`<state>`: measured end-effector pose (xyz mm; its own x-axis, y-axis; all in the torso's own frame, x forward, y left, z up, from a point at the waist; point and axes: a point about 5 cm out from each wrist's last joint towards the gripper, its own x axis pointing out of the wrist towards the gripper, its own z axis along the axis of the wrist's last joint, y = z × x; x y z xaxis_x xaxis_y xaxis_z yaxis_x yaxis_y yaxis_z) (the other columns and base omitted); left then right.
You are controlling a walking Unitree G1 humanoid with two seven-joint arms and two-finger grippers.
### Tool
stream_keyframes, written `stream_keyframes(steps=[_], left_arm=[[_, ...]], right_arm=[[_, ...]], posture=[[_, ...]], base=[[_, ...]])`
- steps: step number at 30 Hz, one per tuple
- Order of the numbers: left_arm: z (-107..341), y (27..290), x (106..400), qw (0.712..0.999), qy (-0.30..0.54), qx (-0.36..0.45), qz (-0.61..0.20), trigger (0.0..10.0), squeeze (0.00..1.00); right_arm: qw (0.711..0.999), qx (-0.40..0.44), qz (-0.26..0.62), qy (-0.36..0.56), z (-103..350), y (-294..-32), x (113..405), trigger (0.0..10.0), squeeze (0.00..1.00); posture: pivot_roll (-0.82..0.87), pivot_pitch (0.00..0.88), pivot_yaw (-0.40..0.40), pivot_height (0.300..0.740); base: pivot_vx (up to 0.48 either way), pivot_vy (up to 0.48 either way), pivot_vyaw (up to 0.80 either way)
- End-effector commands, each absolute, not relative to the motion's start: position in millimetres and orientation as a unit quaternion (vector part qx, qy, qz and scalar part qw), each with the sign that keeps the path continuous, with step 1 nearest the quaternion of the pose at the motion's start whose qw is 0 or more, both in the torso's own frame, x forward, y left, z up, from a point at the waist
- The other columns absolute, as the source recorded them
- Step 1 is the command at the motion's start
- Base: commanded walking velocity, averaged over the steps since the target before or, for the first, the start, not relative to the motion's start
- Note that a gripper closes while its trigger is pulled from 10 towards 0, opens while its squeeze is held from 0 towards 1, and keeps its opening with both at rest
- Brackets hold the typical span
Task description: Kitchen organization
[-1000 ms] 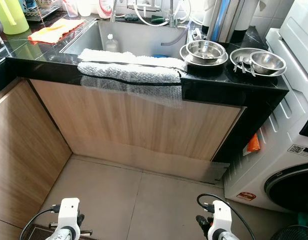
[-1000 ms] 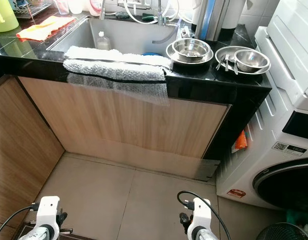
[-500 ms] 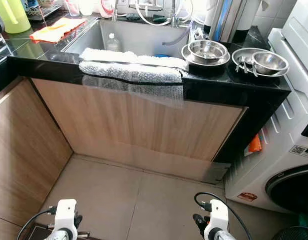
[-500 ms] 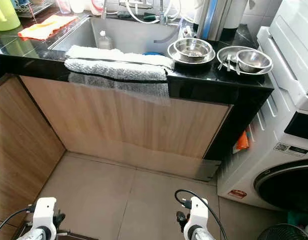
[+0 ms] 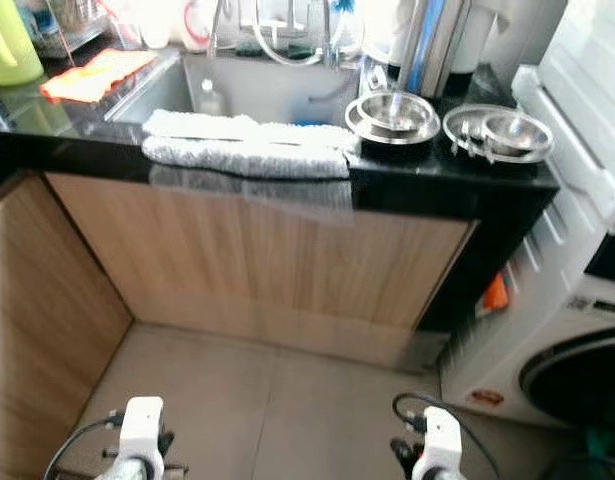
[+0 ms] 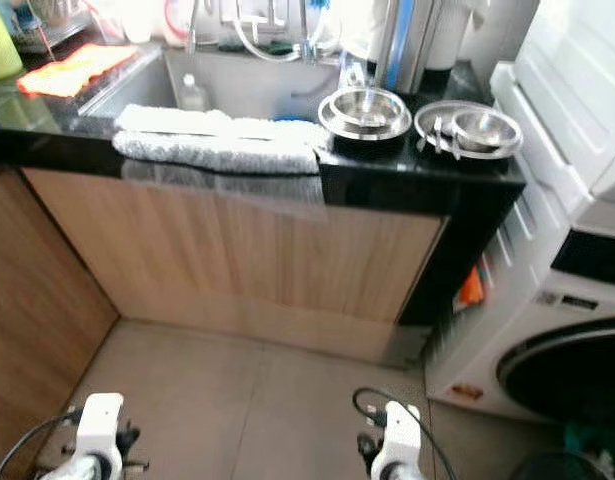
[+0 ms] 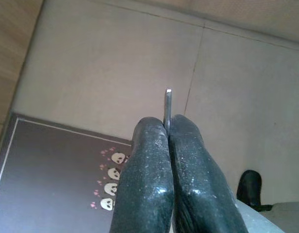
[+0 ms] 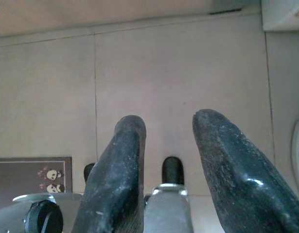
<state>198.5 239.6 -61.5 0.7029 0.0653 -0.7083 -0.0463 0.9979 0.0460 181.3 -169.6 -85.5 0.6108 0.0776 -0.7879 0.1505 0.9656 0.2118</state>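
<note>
The left gripper (image 7: 167, 127) is hung low over the floor (image 7: 105, 63), jaws pressed together on a thin metal strip (image 7: 167, 104); the right gripper (image 8: 166, 128) is held with jaws apart.

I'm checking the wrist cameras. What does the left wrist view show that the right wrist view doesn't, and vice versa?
Left wrist view: the left hand shut on a thin metal strip, and a wooden cabinet face. Right wrist view: the right hand open and empty, and a white appliance corner. Both: beige floor tiles and the dark panda-print mat.
</note>
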Motion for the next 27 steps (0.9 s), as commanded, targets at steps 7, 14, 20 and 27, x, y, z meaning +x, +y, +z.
stream_keyframes(steps=[7, 14, 20, 27], left_arm=[[-62.0, 243.2, 195.7, 0.921, 0.388, 0.016, 0.035, 10.0, 0.00], [-60.9, 241.3, 198.3, 0.923, 0.385, 0.012, 0.027, 10.0, 0.00], [-60.0, 240.7, 200.2, 0.924, 0.382, 0.012, 0.025, 10.0, 0.00], [-59.2, 239.7, 201.8, 0.926, 0.378, 0.008, 0.028, 10.0, 0.00]], right_arm=[[0.896, 0.128, -0.010, 0.426, -79.8, -166.0, 193.1, 10.0, 0.00], [0.894, 0.128, -0.007, 0.430, -80.1, -165.8, 193.0, 10.0, 0.00], [0.891, 0.123, -0.004, 0.437, -82.0, -167.6, 189.0, 10.0, 0.00], [0.892, 0.124, -0.011, 0.434, -82.4, -169.5, 187.6, 10.0, 0.00]], posture=[[0.03, 0.044, -0.061, 0.740], [0.02, 0.049, -0.058, 0.740], [0.02, 0.054, -0.060, 0.740], [0.02, 0.055, -0.064, 0.740]], base=[[0.353, 0.000, 0.00], [0.359, 0.000, -0.06], [0.338, 0.000, -0.62], [0.036, 0.000, -0.08]])
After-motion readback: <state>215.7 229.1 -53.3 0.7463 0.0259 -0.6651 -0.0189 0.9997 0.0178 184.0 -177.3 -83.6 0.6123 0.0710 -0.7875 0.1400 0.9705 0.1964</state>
